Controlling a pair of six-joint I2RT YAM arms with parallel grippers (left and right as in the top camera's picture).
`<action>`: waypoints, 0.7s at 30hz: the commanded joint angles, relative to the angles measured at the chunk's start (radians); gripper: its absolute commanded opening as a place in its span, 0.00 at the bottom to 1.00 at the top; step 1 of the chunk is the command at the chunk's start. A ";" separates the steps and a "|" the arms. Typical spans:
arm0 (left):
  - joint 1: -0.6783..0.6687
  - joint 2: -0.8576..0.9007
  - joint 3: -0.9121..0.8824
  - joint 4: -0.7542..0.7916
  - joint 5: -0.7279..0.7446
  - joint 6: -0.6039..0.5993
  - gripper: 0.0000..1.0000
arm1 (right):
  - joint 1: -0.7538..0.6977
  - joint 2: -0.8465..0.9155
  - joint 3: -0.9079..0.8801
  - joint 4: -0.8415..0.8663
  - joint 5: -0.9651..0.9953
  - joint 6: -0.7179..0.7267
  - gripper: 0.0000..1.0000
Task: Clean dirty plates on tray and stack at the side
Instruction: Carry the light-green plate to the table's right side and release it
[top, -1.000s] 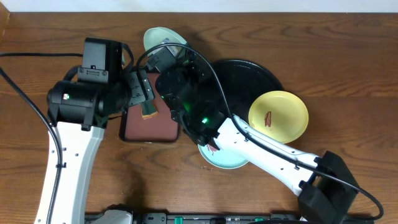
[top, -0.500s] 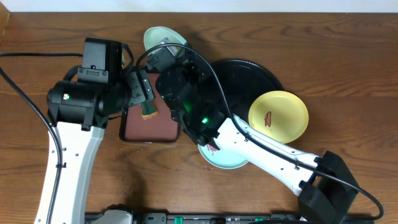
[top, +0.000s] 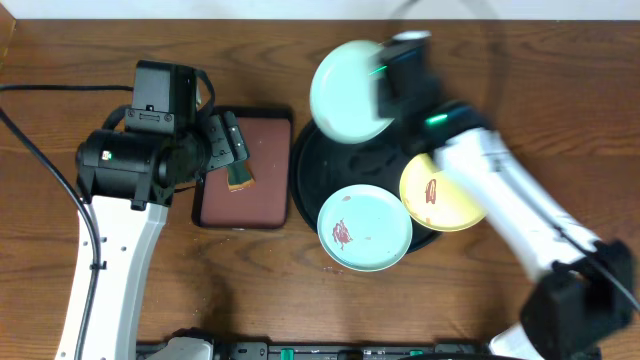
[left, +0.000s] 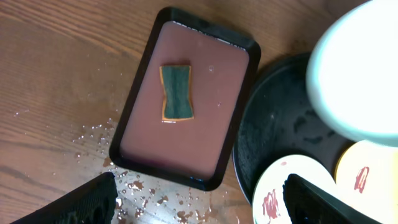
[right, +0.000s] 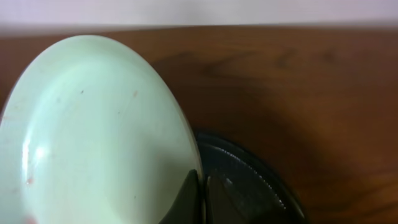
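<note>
Right gripper (right: 201, 190) pinches mint plate (right: 93, 130) (rim only) above tray (right: 249, 180).

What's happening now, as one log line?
right end effector: shut on lifted mint plate | left end effector: open near sponge | tray: smeared light blue plate, smeared yellow plate

No text, label, brand, number or sign can be read in any of the views.
</note>
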 joint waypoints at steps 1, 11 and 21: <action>0.003 -0.003 0.009 -0.003 -0.001 0.006 0.86 | -0.224 -0.108 0.011 -0.043 -0.553 0.229 0.01; 0.003 -0.003 0.009 -0.003 -0.002 0.006 0.86 | -0.809 -0.063 -0.003 -0.534 -0.657 -0.026 0.01; 0.003 -0.003 0.009 -0.002 -0.001 0.006 0.86 | -1.165 0.002 -0.252 -0.355 -0.549 -0.074 0.01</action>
